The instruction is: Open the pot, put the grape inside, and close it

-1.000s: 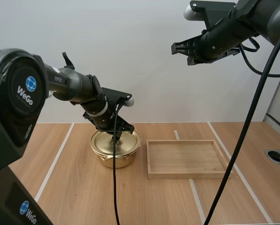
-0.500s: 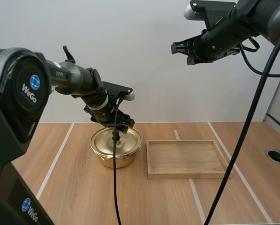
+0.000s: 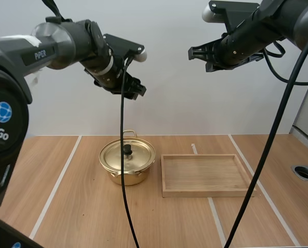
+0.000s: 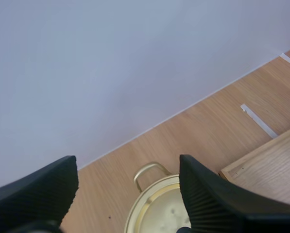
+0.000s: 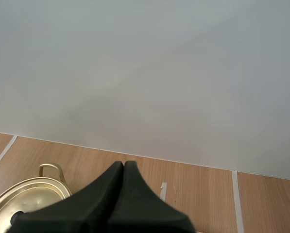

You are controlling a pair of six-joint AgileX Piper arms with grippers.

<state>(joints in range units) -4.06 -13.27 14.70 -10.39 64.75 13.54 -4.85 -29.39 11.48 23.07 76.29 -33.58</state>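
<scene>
Moved since a second ago: left tool [image 3: 134,89] was down at the lid and is now well up in the air, clear of everything, with nothing carried up.
Left tool: fingers spread wide apart and empty; in its wrist view the ribbed faces stand either side of the pot far below.
Right tool [image 3: 194,53]: parked high over the far side, fingers pressed together into one dark wedge, holding nothing.
Lid [image 3: 129,156]: seated flat on the pot, black knob [image 3: 127,149] upright at its centre.
Pot [image 3: 126,175]: brass, on the surface just beside the wooden tray [image 3: 203,193], loop handle towards the back wall.
Grape: the lid hides the inside, so I cannot tell whether it has gone in.
Surface [image 3: 81,206]: pale wood, with the pot and the tray sitting side by side.
Step in hand: looks to me like a pull-away from the lid, either after closing or ahead of a fresh try at the knob.
Doing it well: if the knob is next, come straight down with a finger on each side, pinch it squarely, then lift vertically so the pot isn't dragged towards the tray.
Watch for: an off-centre pinch tilting the lid or slipping off that small knob.
</scene>
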